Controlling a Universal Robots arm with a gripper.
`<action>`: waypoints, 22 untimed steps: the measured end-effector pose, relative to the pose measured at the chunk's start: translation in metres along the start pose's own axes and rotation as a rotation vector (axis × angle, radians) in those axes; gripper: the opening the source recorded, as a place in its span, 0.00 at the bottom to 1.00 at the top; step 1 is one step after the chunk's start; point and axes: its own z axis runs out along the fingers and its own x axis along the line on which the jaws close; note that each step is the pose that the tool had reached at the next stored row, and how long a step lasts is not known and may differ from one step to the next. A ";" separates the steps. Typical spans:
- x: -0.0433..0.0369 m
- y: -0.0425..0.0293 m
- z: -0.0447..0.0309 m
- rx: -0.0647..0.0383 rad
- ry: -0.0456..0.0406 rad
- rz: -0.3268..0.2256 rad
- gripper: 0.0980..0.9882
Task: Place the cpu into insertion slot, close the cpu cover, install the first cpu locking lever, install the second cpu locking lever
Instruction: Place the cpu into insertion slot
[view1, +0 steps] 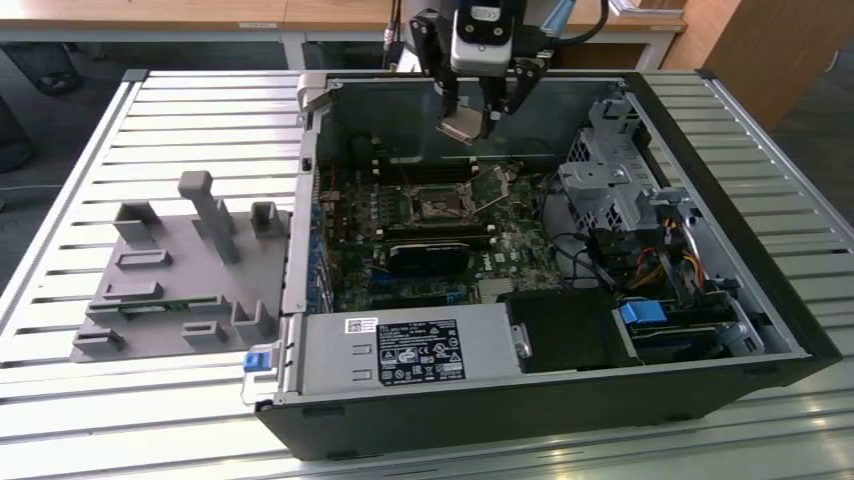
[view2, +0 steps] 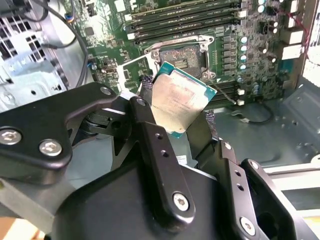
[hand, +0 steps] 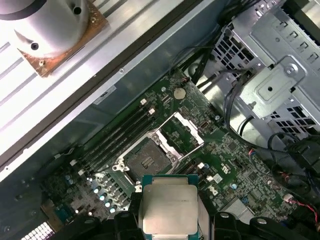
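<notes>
My gripper (view1: 478, 116) hangs over the back of the open computer case, shut on the cpu (view1: 461, 128). The cpu (view2: 180, 100) is a flat silvery square with a green edge, tilted and held by two opposite edges between black fingers (view2: 150, 130). The insertion slot (view2: 182, 56) lies open below and ahead of it, black and bare inside. The slot (hand: 147, 159) shows just beyond the cpu (hand: 169, 205), which sits in my gripper (hand: 170, 222). The cpu cover (hand: 181, 134) stands flipped open beside the slot. In the exterior view the slot (view1: 438, 205) is nearer the camera than my gripper.
Memory sticks (view2: 185, 20) run along one side of the slot. A long black card (view1: 434, 250) lies in front of the slot, a power supply (view1: 400, 350) at the case front, and a metal drive cage (view1: 614, 180) with cables at the exterior view's right. A grey fixture (view1: 187, 270) stands outside the case.
</notes>
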 end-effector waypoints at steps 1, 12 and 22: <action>0.0000 0.0000 0.0000 0.000 -0.0016 0.013 0.48; 0.0000 0.0000 0.0003 0.002 -0.0180 0.169 0.48; 0.0000 0.0000 0.0006 0.001 -0.0314 0.315 0.48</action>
